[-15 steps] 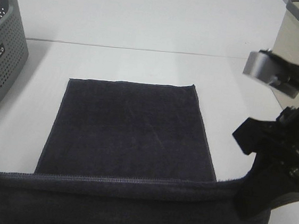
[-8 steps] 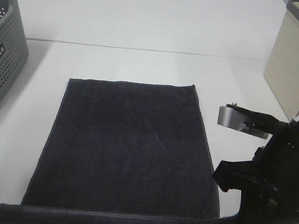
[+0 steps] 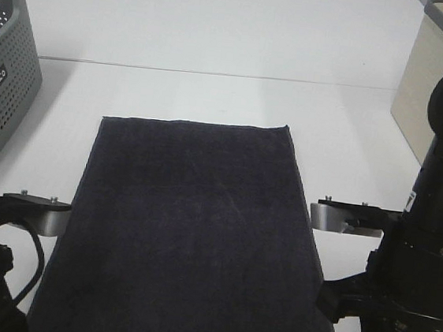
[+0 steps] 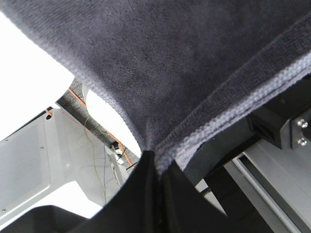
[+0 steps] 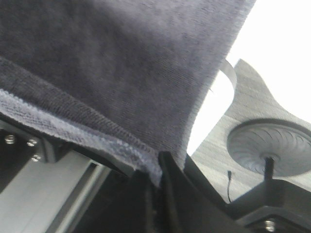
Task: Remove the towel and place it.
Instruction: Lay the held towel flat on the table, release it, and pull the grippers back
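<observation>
arms drawing back, towel (image 3: 191, 226) spreading flat | left gripper (image 4: 156, 165), right gripper (image 5: 156, 170) clamping near corners, keeping it taut

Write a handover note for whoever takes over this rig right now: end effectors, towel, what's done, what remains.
Left end effector: shut on the hem of the towel, at one near corner.
Right end effector: shut on the hem at the other near corner.
The towel is out of the grey basket and spread flat across the table, with its far edge lying down.
Done: removal and most of the laying out.
Left: probably set the near edge down, open both end effectors and withdraw.
</observation>
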